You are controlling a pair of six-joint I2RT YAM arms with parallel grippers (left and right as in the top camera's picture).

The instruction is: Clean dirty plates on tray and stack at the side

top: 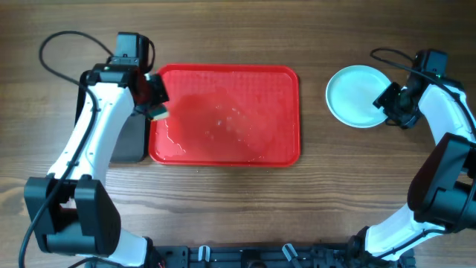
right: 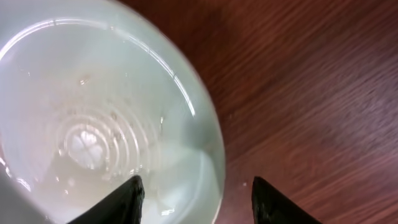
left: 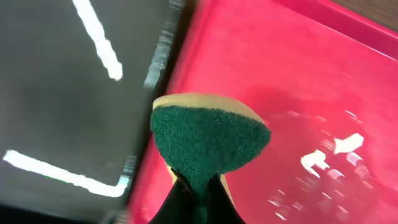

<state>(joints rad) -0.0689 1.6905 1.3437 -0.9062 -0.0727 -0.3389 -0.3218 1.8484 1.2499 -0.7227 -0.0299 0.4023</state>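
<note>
The left gripper (left: 194, 191) is closed on a sponge (left: 208, 140), green scouring face toward the wrist camera and the yellow body behind it. The sponge hangs over the seam where the black tray (left: 62, 93) meets the left edge of the red tray (left: 286, 68). From overhead the red tray lies with its long axis running left to right across the table (top: 238, 216). No plate is on it, only a scatter of water drops (top: 230, 119) on its floor. The right gripper (right: 196, 182) stands wide, and the wrist view shows the near rim of the pale plate (right: 93, 93) passing between its two fingers (right: 127, 199). Whether either finger touches the rim cannot be told. That plate sits on the bare wood well to the right of the red tray, and the overhead view shows only one round disc there, so any plates beneath it are hidden. The washing and stacking look all but done. Any coming move on the plate belongs to the right arm, which is right at its rim, with the plate's body lying toward the red tray. The left arm is the whole red tray's length away.
</note>
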